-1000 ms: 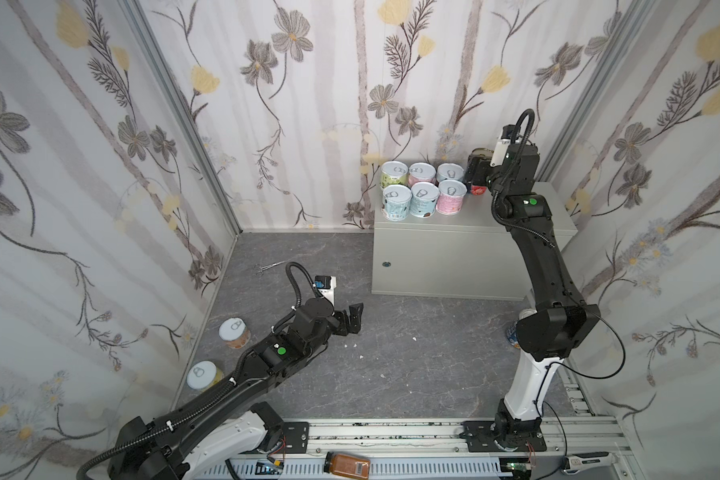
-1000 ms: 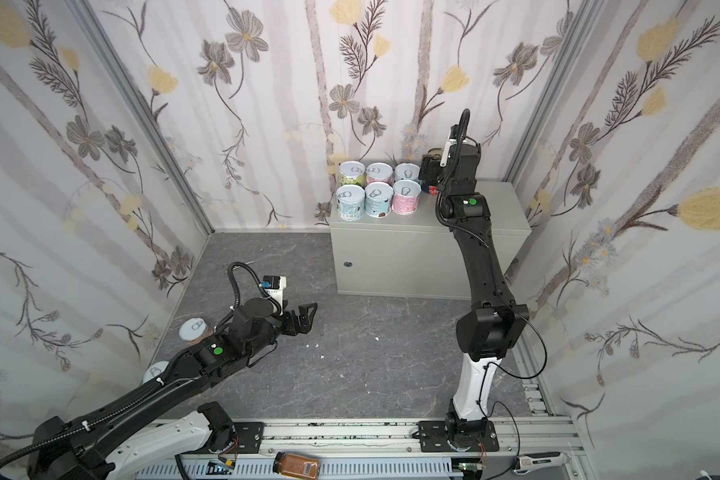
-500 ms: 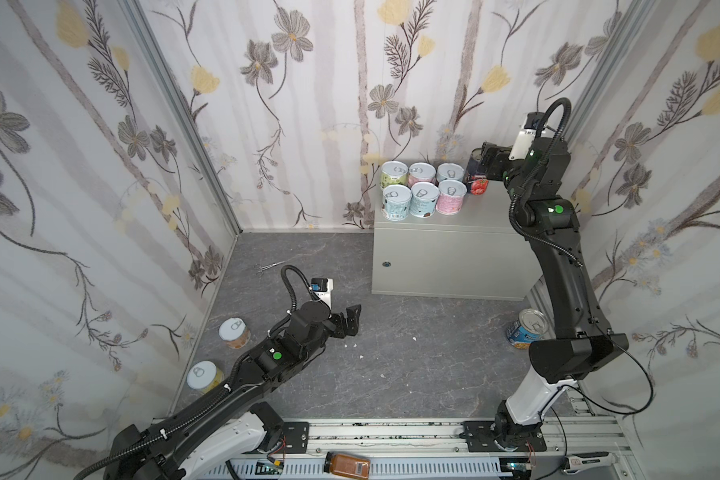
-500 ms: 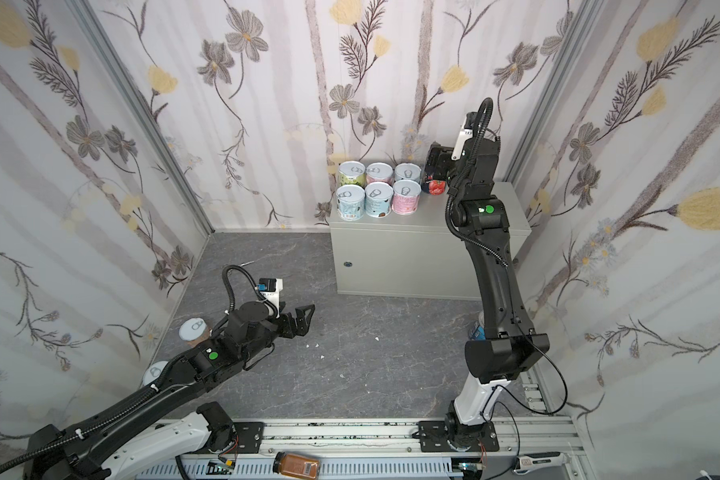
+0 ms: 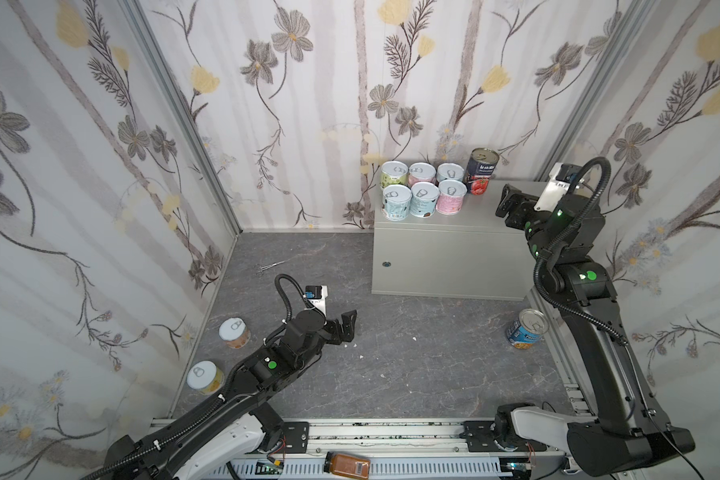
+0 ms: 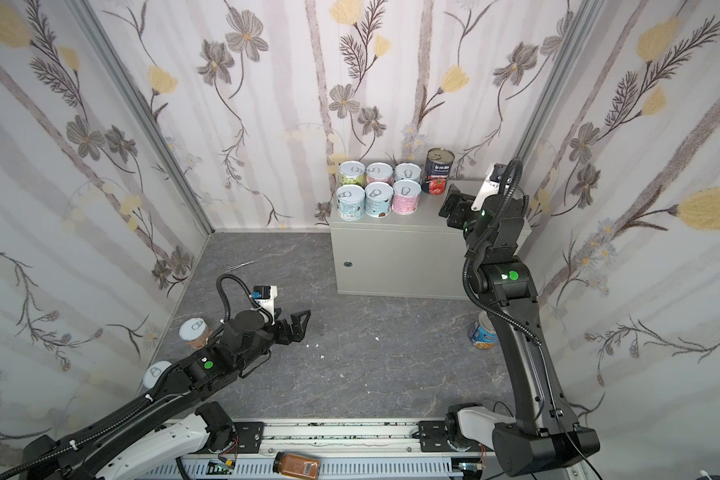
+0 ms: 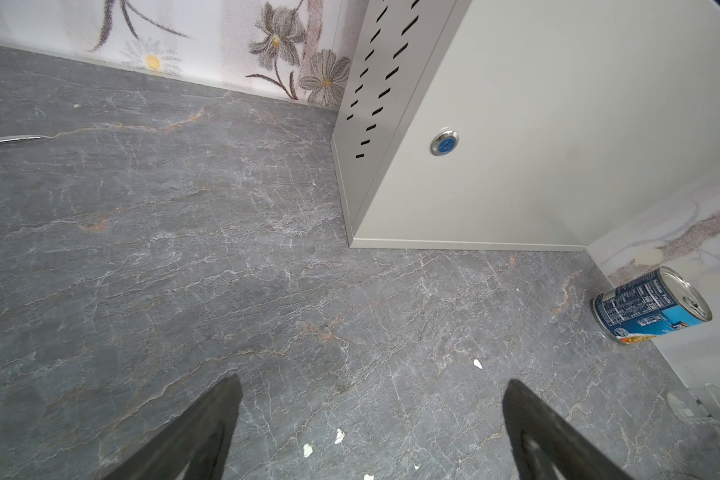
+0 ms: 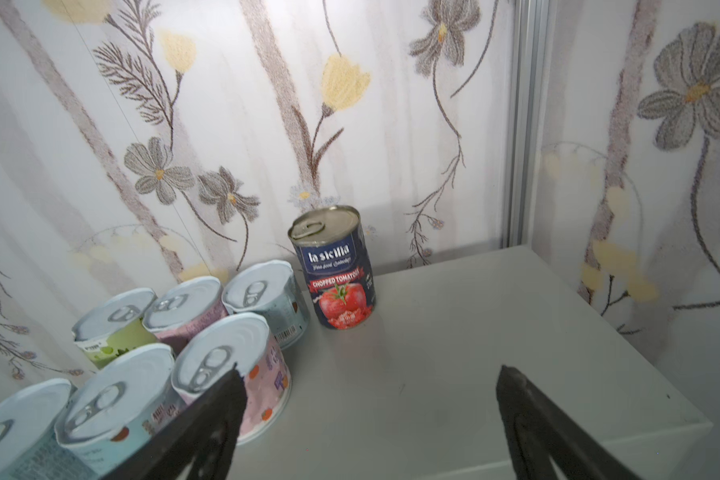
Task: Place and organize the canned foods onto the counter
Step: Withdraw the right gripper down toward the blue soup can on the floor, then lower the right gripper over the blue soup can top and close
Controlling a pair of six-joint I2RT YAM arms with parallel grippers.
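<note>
Withdrawing from the tomato can [image 5: 481,172] it was touching a second ago, the right gripper [image 5: 507,203] hangs over the counter [image 5: 445,257], jaws spread and empty. The can stands upright on the counter ahead of the jaws, just beside six short cans [image 5: 422,189]. The left gripper [image 5: 347,324] stays low over the floor, jaws wide apart, holding nothing. Only the left wrist view shows the counter's side vents [image 7: 371,83], with the blue can [image 7: 649,307] well ahead of those jaws. Two floor cans [image 5: 234,332] behind them appear only in the top views.
</note>
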